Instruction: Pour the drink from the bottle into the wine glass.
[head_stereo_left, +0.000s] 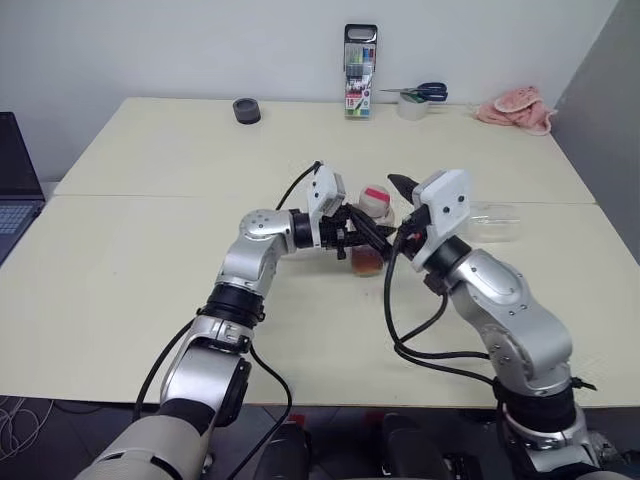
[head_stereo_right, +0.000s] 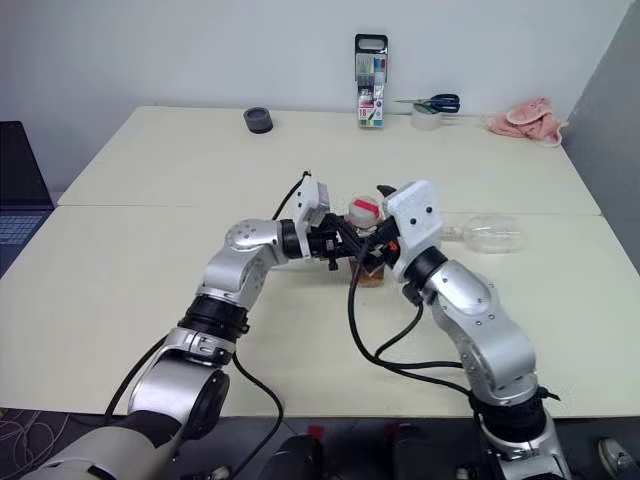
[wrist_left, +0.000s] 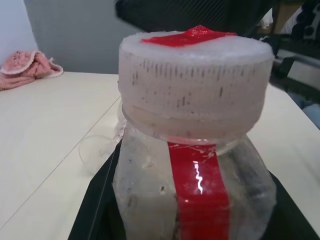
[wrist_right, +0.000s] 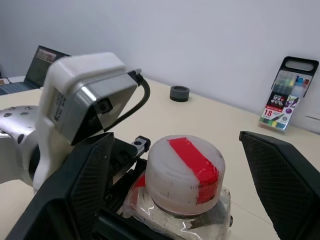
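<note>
Pale counter under a white wall: at its middle the left claw is clamped on the upright bottle, tea-coloured drink in its base, while the right claw stands wide, one finger on each side of the cap; the wine glass lies on its side just right of them. The step in hand seems to be uncapping, so the right claw should close squarely on the cap and twist while the left holds firm. Legible writing: "18" on the far pen case; the bottle's red strip is blank.
</note>
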